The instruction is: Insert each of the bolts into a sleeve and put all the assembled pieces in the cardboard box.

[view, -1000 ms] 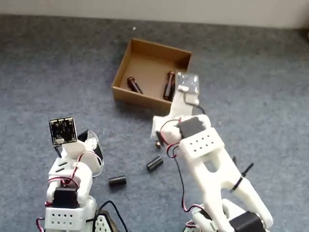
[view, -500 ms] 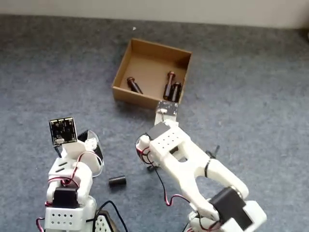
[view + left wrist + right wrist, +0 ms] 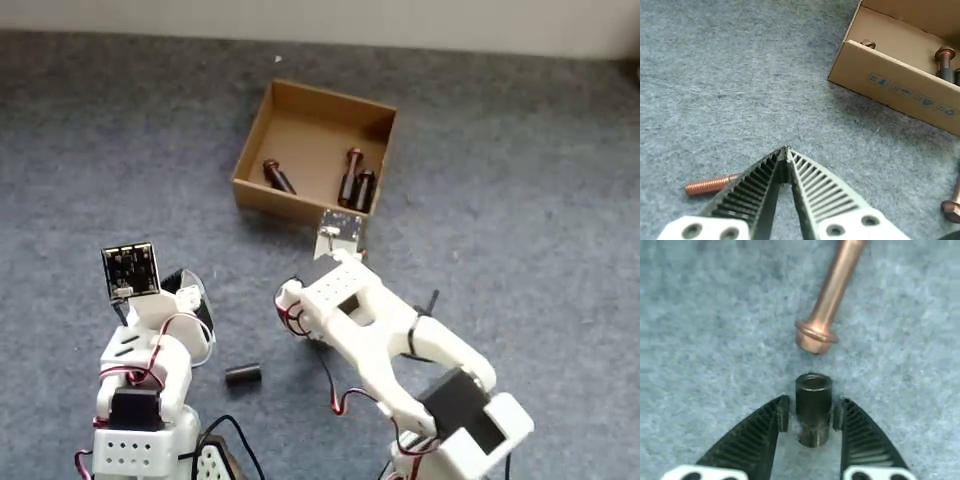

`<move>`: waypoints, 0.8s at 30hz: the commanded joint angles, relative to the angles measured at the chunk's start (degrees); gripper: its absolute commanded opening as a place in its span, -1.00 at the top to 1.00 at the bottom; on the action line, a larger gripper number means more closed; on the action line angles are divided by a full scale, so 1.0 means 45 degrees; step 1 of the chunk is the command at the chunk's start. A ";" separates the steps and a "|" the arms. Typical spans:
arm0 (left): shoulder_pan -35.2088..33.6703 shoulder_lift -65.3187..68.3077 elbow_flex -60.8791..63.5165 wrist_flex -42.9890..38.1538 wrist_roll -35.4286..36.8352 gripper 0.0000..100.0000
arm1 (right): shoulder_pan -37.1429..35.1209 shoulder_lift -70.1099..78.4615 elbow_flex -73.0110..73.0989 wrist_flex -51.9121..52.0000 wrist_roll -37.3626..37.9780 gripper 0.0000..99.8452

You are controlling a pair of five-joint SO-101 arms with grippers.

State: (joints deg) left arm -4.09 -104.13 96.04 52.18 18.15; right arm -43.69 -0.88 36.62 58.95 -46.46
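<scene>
The cardboard box point(image 3: 250, 150) holds three bolt-and-sleeve pieces point(image 3: 352, 176). My right gripper point(image 3: 811, 412) is open low over the carpet, its fingers point(image 3: 771, 427) either side of a black sleeve point(image 3: 813, 407) lying on its side. A copper bolt point(image 3: 829, 300) lies just beyond it, flange head towards the sleeve. In the high view the right arm point(image 3: 350, 300) covers that spot. A second black sleeve point(image 3: 243, 375) lies between the arms. My left gripper point(image 3: 786, 151) is shut and empty above the carpet, with a copper bolt point(image 3: 707, 186) partly behind one finger.
The box's front wall point(image 3: 900, 87) stands ahead of the left gripper. Another bolt head point(image 3: 951, 207) shows at that view's edge. Grey carpet point(image 3: 520, 200) surrounds the box, and the left arm point(image 3: 150, 350) sits at the front left.
The right arm let go of an assembled piece in the box, drew back from it and came down over the loose sleeve. The left arm has not moved.
</scene>
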 commanded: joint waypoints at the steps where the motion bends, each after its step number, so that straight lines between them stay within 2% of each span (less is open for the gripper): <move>1: -0.0127 -0.0068 0.0244 0.0020 -0.0156 0.99 | -0.0107 -0.0049 -0.0068 -0.0420 -0.0137 0.72; 4: -0.0127 -0.0068 0.0244 0.0020 -0.0156 0.99 | -0.0107 -0.0049 -0.0049 -0.0361 -0.0039 0.78; 7: -0.0127 -0.0068 0.0244 0.0020 -0.0156 0.99 | -0.0127 -0.0166 -0.0088 -0.0342 0.0606 1.00; 15: -0.0127 -0.0068 0.0244 0.0020 -0.0156 0.99 | -0.0029 -0.2471 0.0322 0.0674 0.4024 0.99; 20: -0.0127 -0.0068 0.0244 0.0020 -0.0156 0.99 | 0.0186 -0.5324 0.2198 0.0107 0.4298 0.99; 24: -0.0127 -0.0068 0.0147 0.0020 -0.0137 0.99 | 0.1553 -0.7551 0.4054 -0.1475 0.4298 0.99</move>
State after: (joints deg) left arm -4.09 -104.13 96.04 52.18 18.15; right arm -41.23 -26.81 51.65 57.10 -27.74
